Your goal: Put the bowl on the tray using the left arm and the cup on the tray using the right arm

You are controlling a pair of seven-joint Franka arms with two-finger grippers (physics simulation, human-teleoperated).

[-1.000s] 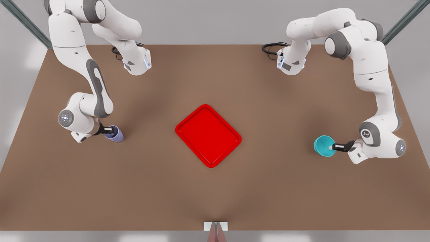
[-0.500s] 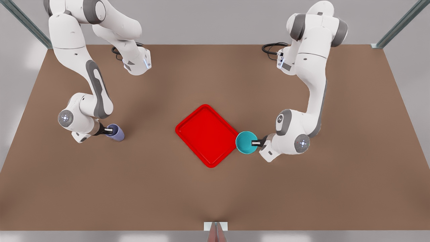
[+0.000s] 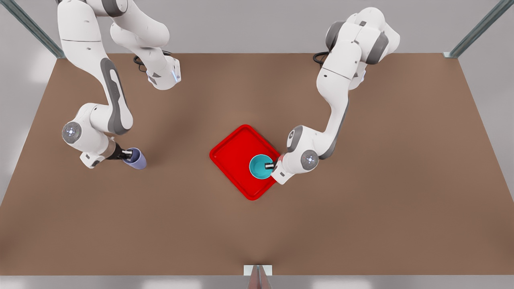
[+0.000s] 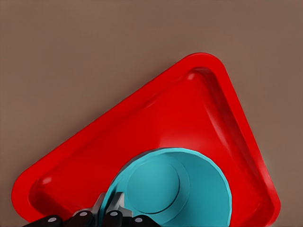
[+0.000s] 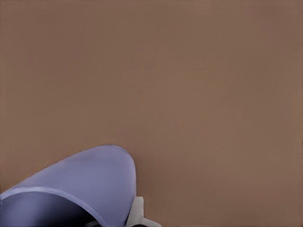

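Note:
The red tray (image 3: 235, 152) lies mid-table. The teal bowl (image 3: 259, 167) is over the tray's part toward the front view's right, with my left gripper (image 3: 270, 165) shut on its rim. In the left wrist view the bowl (image 4: 180, 189) sits inside the tray (image 4: 142, 127) outline; I cannot tell whether it touches the tray floor. At the front view's left, my right gripper (image 3: 127, 153) is shut on the rim of the lavender cup (image 3: 136, 159), which is tilted. The right wrist view has the cup (image 5: 80, 189) over bare table.
The brown table (image 3: 361, 220) stretches around the tray. Both arm bases (image 3: 162, 74) stand at the far edge with black cables beside them. A small white bracket (image 3: 258, 269) sits at the near edge.
My left arm swept the bowl from the front view's right side to over the tray. My right gripper shifted slightly with the cup, staying at the front view's left.

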